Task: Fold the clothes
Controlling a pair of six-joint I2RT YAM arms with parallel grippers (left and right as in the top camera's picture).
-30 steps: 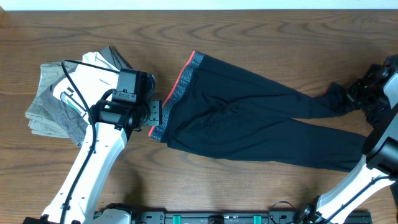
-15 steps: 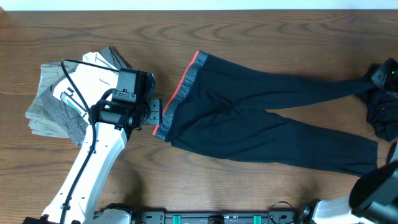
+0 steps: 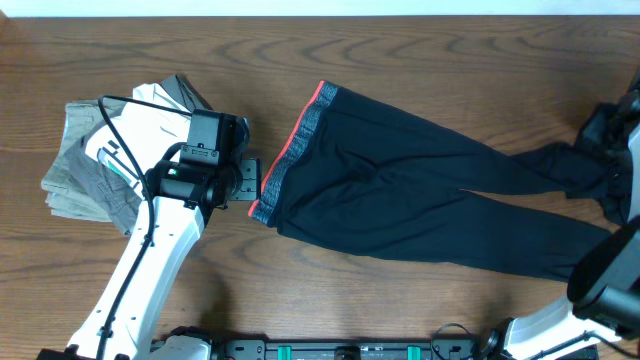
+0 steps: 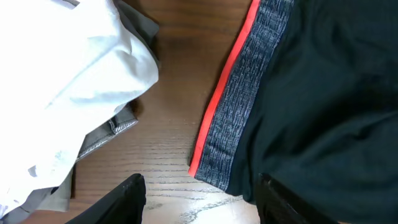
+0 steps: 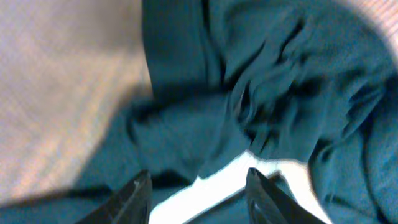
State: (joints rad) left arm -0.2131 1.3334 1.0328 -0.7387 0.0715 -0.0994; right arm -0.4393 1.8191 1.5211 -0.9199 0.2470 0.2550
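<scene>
Long black trousers [image 3: 420, 200] lie spread across the table, the grey waistband [image 3: 290, 150] with its coral edge at the left and the legs running right. My left gripper [image 3: 248, 182] stands open at the waistband's lower corner [image 4: 214, 168], which lies just ahead of the fingers [image 4: 127, 199] without being held. At the far right my right gripper [image 3: 608, 135] hovers over the crumpled leg ends [image 3: 575, 170]. In the right wrist view that gripper [image 5: 199, 199] is open above bunched dark fabric [image 5: 267, 93], with nothing between its fingertips.
A pile of grey and white clothes [image 3: 100, 150] sits at the left, close beside my left arm [image 3: 150, 260]; its white cloth [image 4: 68, 81] fills the left of the wrist view. Bare wood [image 3: 300, 290] shows in front of the trousers.
The right gripper pulled the upper leg out to the right, then opened and let it go; the leg end dropped and now lies crumpled. The left arm has not moved.
</scene>
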